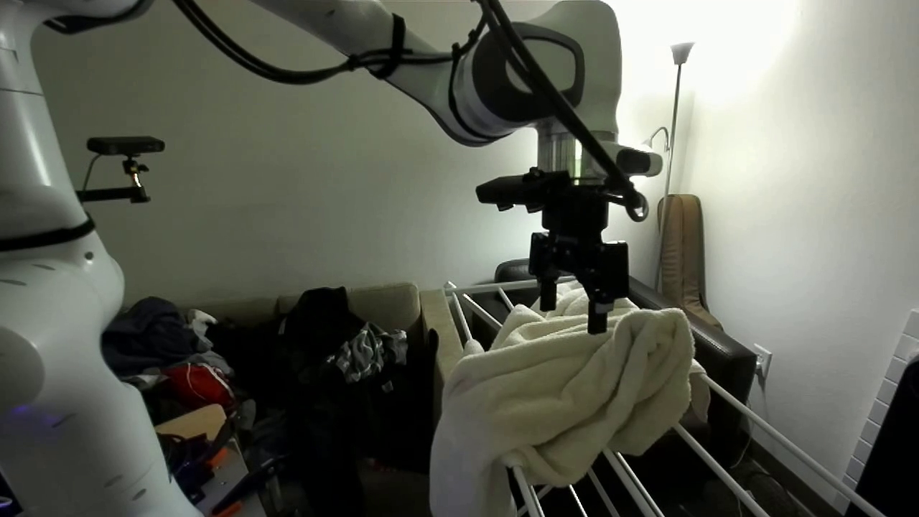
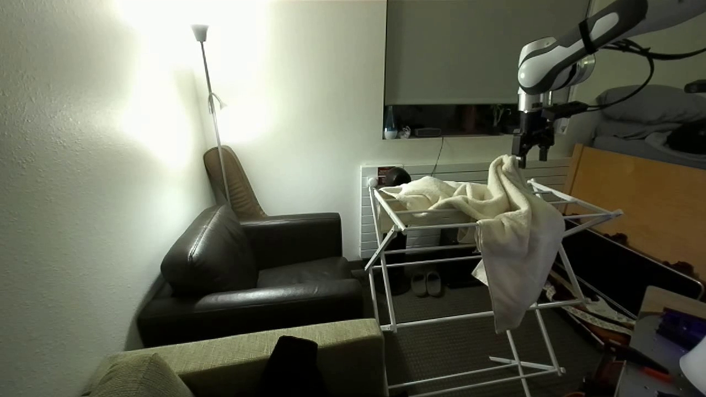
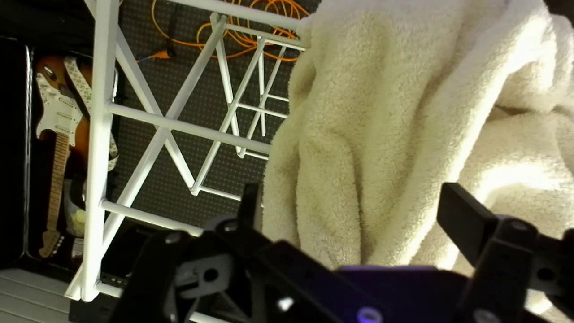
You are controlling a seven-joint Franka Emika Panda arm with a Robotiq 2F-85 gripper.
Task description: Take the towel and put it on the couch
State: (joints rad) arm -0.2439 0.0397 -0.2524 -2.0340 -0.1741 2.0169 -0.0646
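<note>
The gripper [image 1: 572, 316] hangs w/ fingers wide apart right by the cream towel [image 1: 546, 402], can't tell if they're touching. Towel's draped in folds on the white drying rack [image 3: 98, 152], one long end hanging dn the side, w/ the beige couch [image 1: 439, 323] close by.

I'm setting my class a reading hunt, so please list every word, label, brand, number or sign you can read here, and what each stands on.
Nothing can be read in any view.
Dark-red patch at the radiator, in an exterior view: too small to tell if it bears print.
Guitar headstock, in the wrist view: too blurred to tell if it bears a name.
Towel: no lettering shows.
</note>
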